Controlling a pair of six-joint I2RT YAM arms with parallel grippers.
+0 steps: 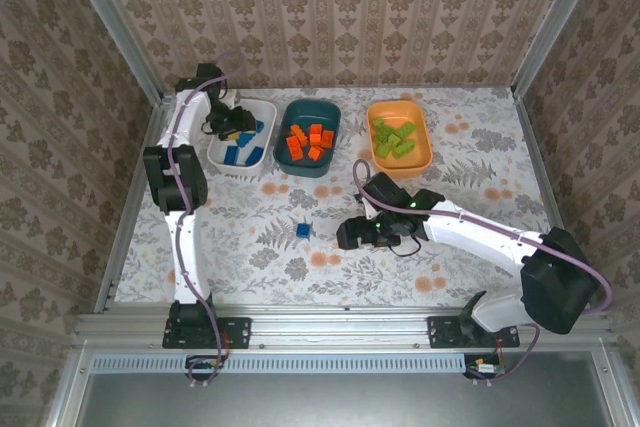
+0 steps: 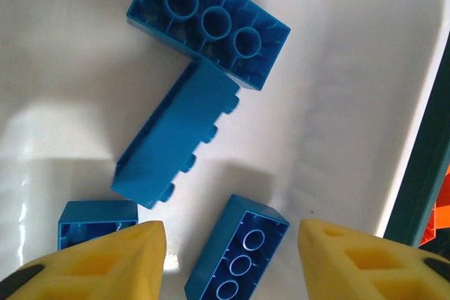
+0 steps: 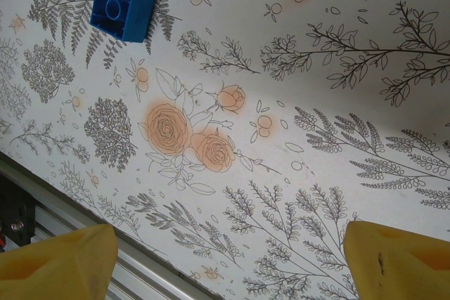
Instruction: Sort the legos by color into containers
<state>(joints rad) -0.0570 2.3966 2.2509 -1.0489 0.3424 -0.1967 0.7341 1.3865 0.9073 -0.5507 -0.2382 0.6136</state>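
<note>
We record left gripper (image 2: 230, 244) parted and empty above blue legos (image 2: 176, 138) in the white bin (image 2: 337, 103), right gripper (image 3: 232, 258) spread empty above the table (image 3: 316, 103) near a lone blue lego (image 3: 121, 9).

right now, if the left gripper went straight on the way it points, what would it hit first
Probably the upturned blue brick lying between the open fingers of the left gripper, inside the white bin. Depth is unclear, so the bin floor beside it could come first.

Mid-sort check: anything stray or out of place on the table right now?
Yes: one blue lego lies alone on the table, outside the white bin holding the other blue legos. Nothing else stands out.
</note>
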